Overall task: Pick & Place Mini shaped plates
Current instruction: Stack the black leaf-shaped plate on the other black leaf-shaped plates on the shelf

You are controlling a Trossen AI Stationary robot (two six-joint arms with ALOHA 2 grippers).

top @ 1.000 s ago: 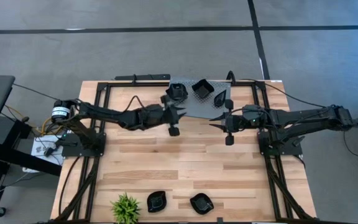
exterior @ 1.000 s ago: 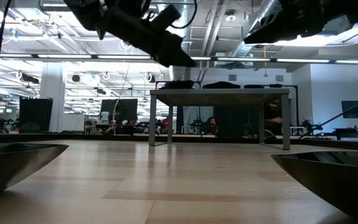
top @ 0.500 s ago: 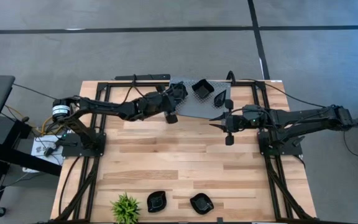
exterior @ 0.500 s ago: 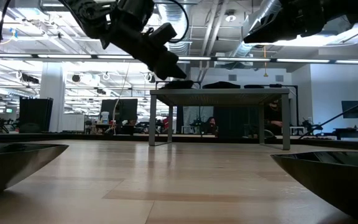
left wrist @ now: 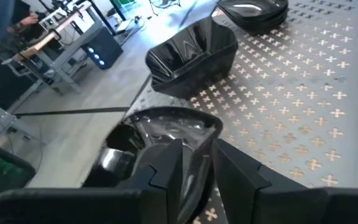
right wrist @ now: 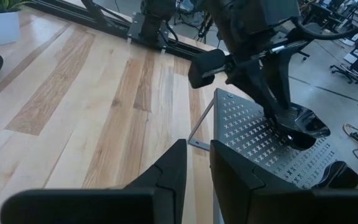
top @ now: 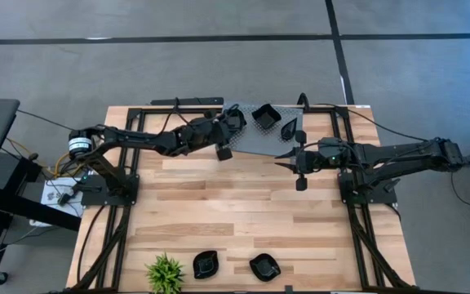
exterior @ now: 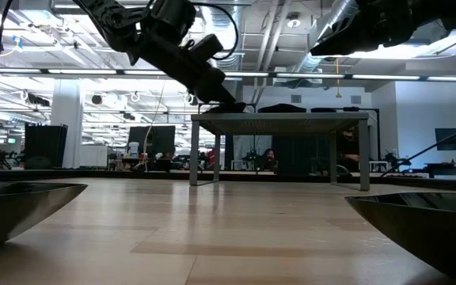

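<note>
My left gripper (top: 228, 124) reaches over the left end of the grey perforated shelf (top: 247, 140) and is part open around the wall of a glossy black mini plate (left wrist: 166, 130), which also shows in the right wrist view as the plate (right wrist: 300, 127). Two more black plates sit on the shelf: a wavy-edged square one (top: 265, 116) and a small pointed one (top: 288, 128). Another two plates (top: 206, 264) (top: 263, 266) rest on the table at its near edge. My right gripper (top: 284, 159) hovers by the shelf's near right corner, open by a narrow gap and touching nothing. My left gripper has the plate's near wall (left wrist: 199, 142) between its two parted fingers, which slant down from the table's left side. One finger (left wrist: 166, 168) stands over the plate's hollow and the other finger (left wrist: 232, 171) outside it. The plate sits on the shelf's left end (right wrist: 272, 140).
A small green plant (top: 164, 273) stands at the near edge beside the two plates. Black frame rails run along the table's left and right sides. The middle of the wooden table (top: 235, 212) is bare. The shelf stands on legs at the far edge (exterior: 279, 117).
My left gripper has moved from above the table just near of the shelf toward the far edge and down onto the plate at the shelf's left end. The plate has stayed where it was.
</note>
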